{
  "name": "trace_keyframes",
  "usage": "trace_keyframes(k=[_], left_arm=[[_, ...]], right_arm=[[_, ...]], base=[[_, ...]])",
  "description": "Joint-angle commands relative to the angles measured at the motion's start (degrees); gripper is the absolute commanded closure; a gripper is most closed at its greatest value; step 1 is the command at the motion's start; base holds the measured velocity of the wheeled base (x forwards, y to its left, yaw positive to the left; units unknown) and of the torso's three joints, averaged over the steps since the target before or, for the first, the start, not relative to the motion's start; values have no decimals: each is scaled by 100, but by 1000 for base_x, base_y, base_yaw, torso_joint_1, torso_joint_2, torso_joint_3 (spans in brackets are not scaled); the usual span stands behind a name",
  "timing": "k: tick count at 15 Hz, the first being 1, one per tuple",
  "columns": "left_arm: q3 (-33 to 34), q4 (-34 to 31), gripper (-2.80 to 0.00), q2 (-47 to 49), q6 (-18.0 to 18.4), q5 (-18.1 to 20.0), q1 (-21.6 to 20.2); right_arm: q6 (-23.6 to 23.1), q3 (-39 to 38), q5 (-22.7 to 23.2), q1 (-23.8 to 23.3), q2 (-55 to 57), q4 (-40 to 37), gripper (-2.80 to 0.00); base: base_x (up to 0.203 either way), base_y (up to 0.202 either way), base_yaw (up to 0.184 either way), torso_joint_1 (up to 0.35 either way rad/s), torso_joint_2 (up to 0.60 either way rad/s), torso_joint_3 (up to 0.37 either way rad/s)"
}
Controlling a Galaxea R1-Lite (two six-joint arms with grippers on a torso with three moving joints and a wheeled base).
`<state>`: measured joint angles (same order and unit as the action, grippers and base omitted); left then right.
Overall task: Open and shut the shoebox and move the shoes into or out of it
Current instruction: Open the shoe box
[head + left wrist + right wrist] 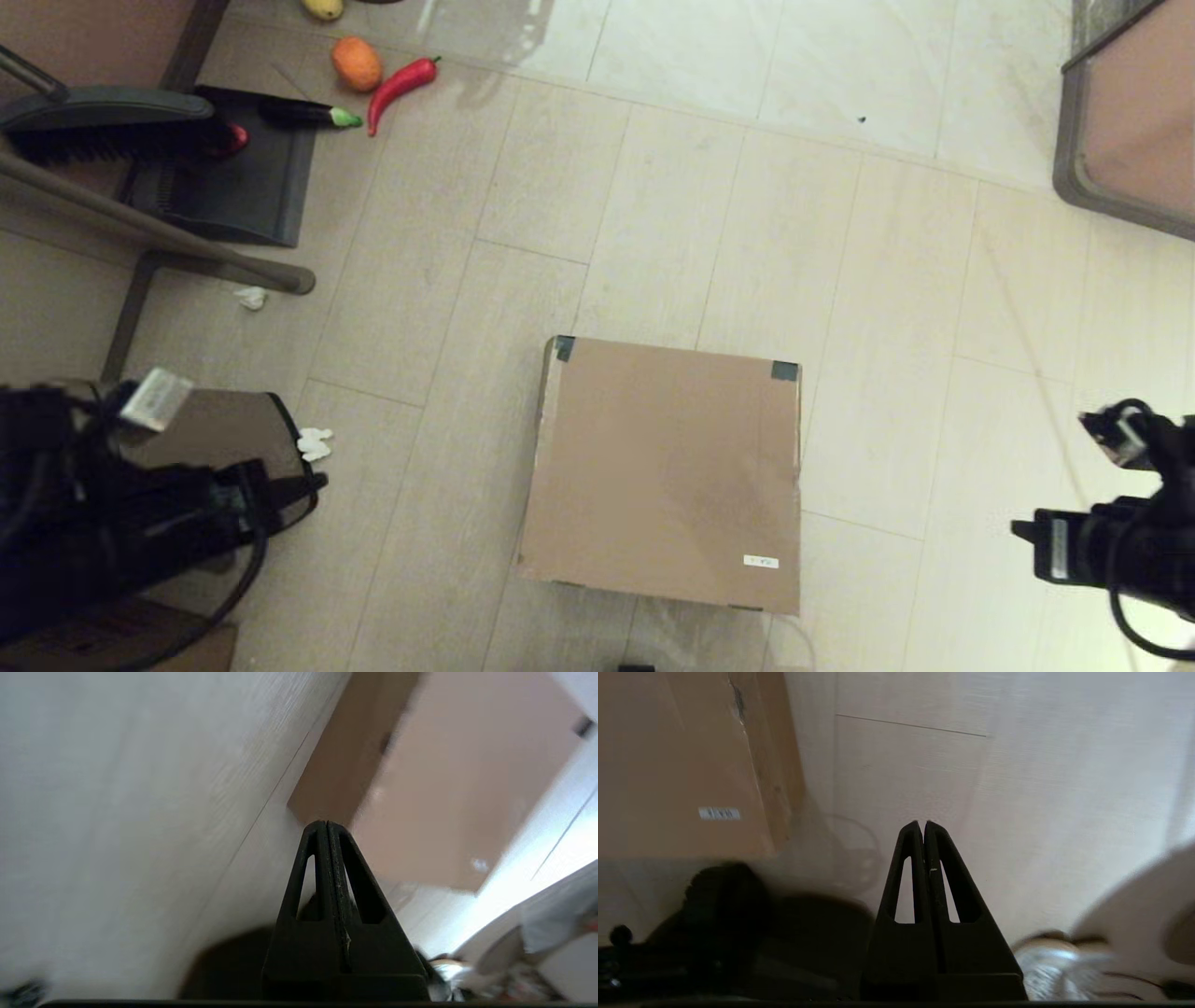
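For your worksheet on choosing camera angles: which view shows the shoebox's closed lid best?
The head view: the whole lid of the shoebox shows from above, shut flat, both taped corners and the white sticker included. The left wrist view gives only a blurred, slanted part; the right wrist view only one corner with the sticker.

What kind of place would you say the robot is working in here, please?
Probably a home-style room or mock-up: pale tiled floor, a broom with dustpan, and a closed cardboard shoebox on the floor.
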<state>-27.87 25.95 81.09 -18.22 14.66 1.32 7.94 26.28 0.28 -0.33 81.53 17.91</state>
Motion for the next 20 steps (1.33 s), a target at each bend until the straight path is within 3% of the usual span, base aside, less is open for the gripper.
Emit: trace_keyframes(k=[1, 3, 5, 8, 10, 13, 20], left_arm=[[-238, 1505, 0, 2657, -136, 248, 106], [-602, 2481, 0, 3752, -333, 514, 289], [-1245, 3010, 0, 4493, -553, 603, 642], [-2173, 3242, 0, 5181, -691, 182, 1072], [-2468, 3265, 0, 5385, -732, 103, 1294], [-2761, 3262, 0, 5519, -932, 101, 1588], [-3163, 3232, 0, 5808, -955, 72, 1661]], right_arm=[[47, 11, 396, 15, 1727, 1079, 0], [128, 24, 774, 23, 2854, 2252, 0], [171, 22, 944, 30, 3967, 3657, 0], [250, -15, 1092, 199, 5174, 5726, 0], [616, 54, 1115, 487, 5243, 5917, 0], [758, 209, 1106, 768, 5273, 5908, 0], [971, 789, 1062, 907, 5664, 5865, 0]], base=[[0, 0, 0, 0, 0, 0], [0, 0, 0, 0, 0, 0], [0, 0, 0, 0, 0, 0], [0, 0, 0, 0, 0, 0], [0, 0, 0, 0, 0, 0], [0, 0, 0, 0, 0, 0], [0, 0, 0, 0, 0, 0]])
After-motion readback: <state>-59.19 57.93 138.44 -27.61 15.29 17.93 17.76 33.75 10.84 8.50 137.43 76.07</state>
